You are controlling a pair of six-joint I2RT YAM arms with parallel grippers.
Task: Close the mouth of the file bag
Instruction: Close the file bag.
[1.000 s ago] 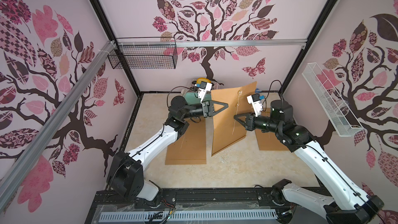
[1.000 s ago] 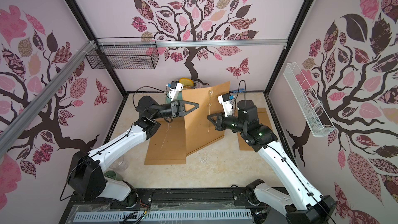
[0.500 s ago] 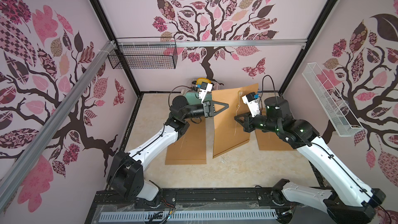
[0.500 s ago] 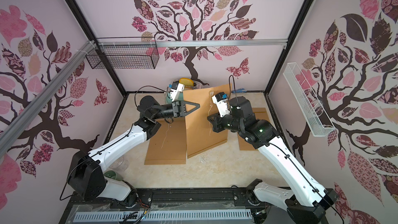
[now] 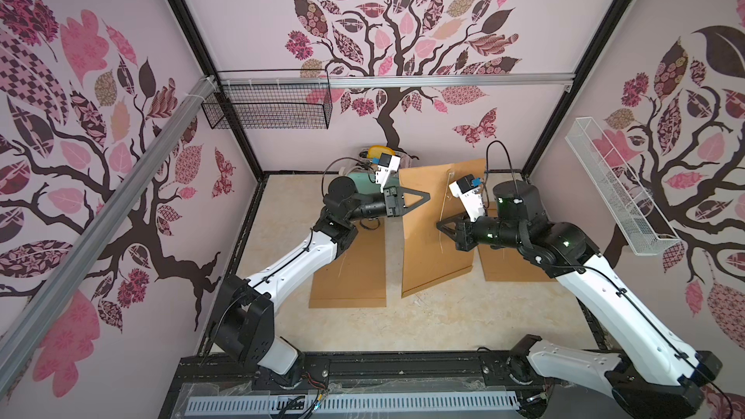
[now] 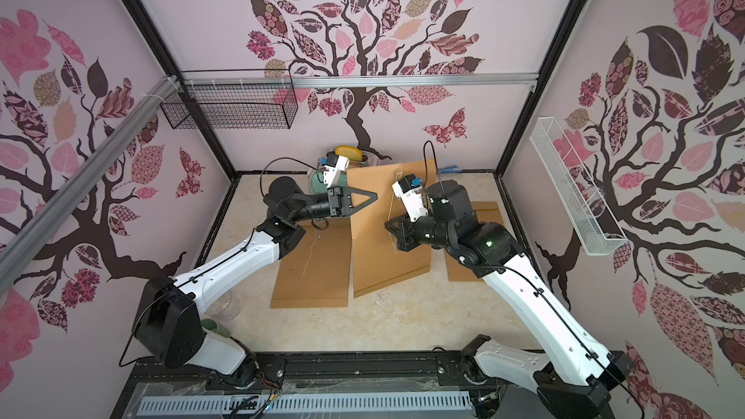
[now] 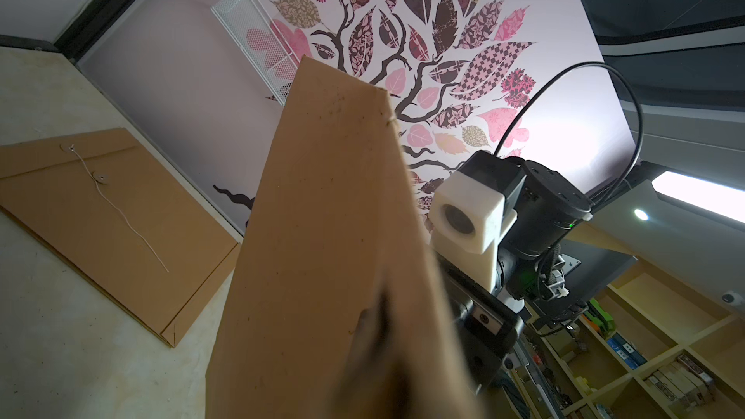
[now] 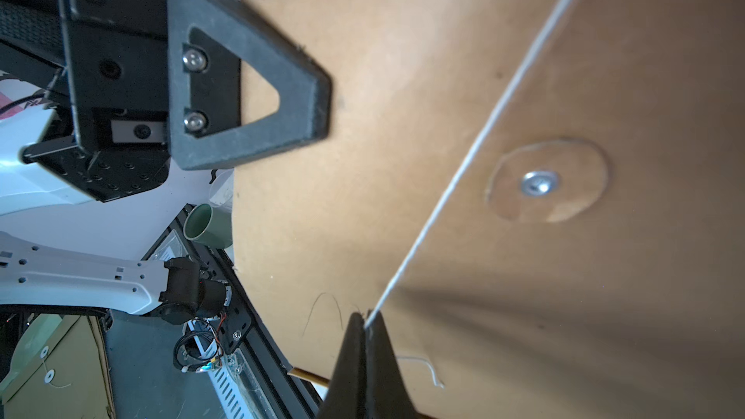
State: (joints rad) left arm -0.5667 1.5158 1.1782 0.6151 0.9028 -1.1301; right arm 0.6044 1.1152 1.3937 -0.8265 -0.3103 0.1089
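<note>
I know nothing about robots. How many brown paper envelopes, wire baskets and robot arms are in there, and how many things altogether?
Brown file bags: 3 (upright file bag, flat file bag on the left, flat file bag on the right)
Wire baskets: 2 (black wire basket, white wire basket)
Robot arms: 2 (left arm, right arm)
Total: 7

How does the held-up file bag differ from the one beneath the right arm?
The held file bag stands tilted, gripped by the left hand; the flat file bag lies untouched. The right hand pulls the held bag's string taut; the flat bag's string trails loose. Both are brown.
</note>
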